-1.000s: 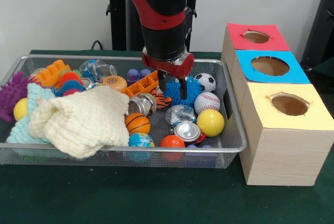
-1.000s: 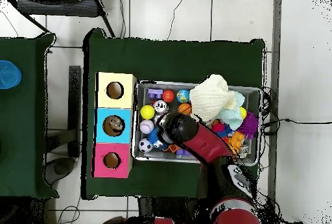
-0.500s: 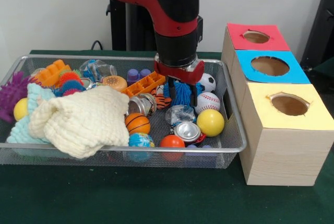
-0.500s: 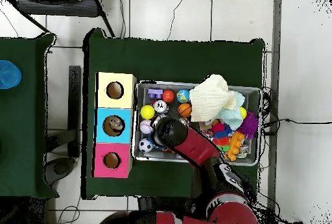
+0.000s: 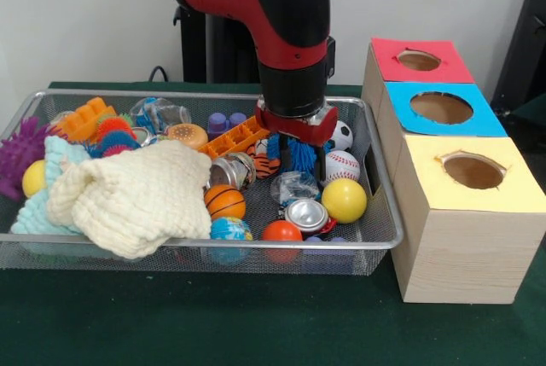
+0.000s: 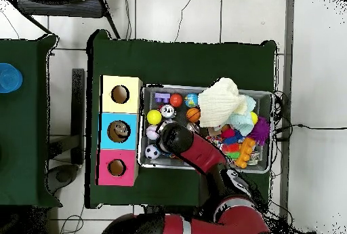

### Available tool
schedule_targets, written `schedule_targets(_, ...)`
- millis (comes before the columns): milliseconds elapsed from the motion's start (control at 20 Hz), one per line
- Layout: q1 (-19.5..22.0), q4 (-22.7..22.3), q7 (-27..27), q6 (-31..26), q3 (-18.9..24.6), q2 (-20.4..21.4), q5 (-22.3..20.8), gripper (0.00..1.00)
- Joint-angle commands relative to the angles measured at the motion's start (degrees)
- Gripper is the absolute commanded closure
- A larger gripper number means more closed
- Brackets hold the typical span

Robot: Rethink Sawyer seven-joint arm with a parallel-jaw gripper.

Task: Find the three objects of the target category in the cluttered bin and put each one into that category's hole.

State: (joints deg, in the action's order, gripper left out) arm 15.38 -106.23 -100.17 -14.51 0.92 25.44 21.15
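A: Where is the gripper (image 5: 297, 159) now?

B: Down in the bin (image 5: 34, 103), toward its end nearest the boxes. The fingers are open around the blue spiky ball (image 5: 300, 154); its bristles bulge out between and below them.

A: And the target?

B: Judging by the reach, spiky toys. The blue one is between the open fingers, just beside the baseball (image 5: 339, 166) and in front of the soccer ball (image 5: 341, 133). A purple spiky toy (image 5: 19, 151) sits at the bin's opposite end, and a red-and-blue one (image 5: 113, 134) by the orange block (image 5: 81, 119).

A: Risks from here?

B: The ball is soft, so the grip may close on bristles only and it could slip out on the lift. The tiger ball (image 5: 265, 165) and the foil cup (image 5: 295, 185) touch or crowd the fingers and could get dragged. The bin's rim stands between the gripper and the boxes; a low carry would snag it.

A: Which hole?

B: Cannot tell. Red box (image 5: 420, 61), blue box (image 5: 442, 108), yellow box (image 5: 472, 171); from overhead, the blue one already holds something.
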Motion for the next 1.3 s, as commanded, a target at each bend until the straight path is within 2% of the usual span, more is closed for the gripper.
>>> schedule_targets(50,1.5,3.9,-8.6,3.9,2.6,-4.2,-0.6,0.00)
schedule_targets(350,2.0,4.2,-9.0,6.7,3.1,-5.7,-1.0,0.00)
schedule_targets(750,-0.7,6.6,-9.7,9.4,0.0,-6.5,-1.2,0.00)
schedule_targets(1300,-0.8,8.3,-8.9,6.5,-1.2,-7.1,-0.2,0.00)
